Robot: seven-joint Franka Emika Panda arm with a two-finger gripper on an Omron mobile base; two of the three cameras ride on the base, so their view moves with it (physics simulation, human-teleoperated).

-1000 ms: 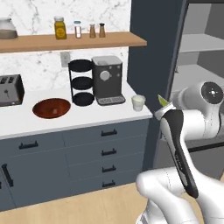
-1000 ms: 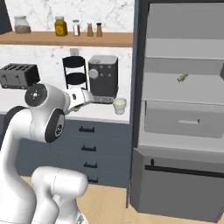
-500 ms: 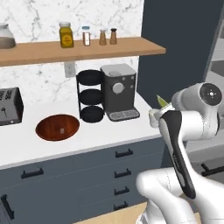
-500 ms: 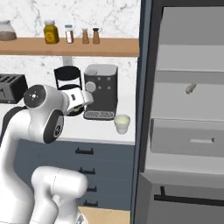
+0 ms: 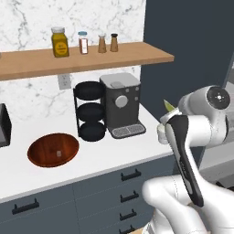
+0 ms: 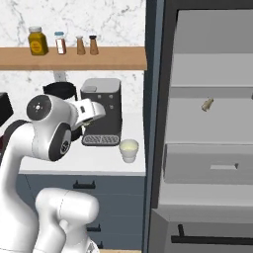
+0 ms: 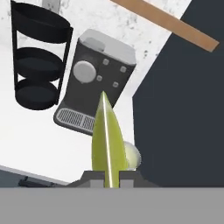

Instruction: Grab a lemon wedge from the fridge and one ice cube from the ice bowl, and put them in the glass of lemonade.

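1. One lemon wedge (image 7: 107,140) is pinched between the closed jaws of the gripper (image 7: 111,176), standing up from the fingertips in the hand view; its tip is also seen above the wrist in the left base view.
2. Just beyond and below the gripper, the glass of lemonade (image 6: 129,149) stands on the white counter (image 5: 105,153); in the hand view its rim is mostly covered by the wedge.
3. Further ahead of the gripper are the coffee machine (image 7: 94,85) and the black rack (image 7: 37,65).
4. Well off to the gripper's left lies the wooden bowl (image 5: 53,149), with a pale speck inside that is judged to be the ice cube (image 5: 58,153); it is too small to be made out clearly.
5. Judged progress: the wedge has been fetched from the fridge (image 6: 207,128) but not yet dropped; the ice cube is untouched.
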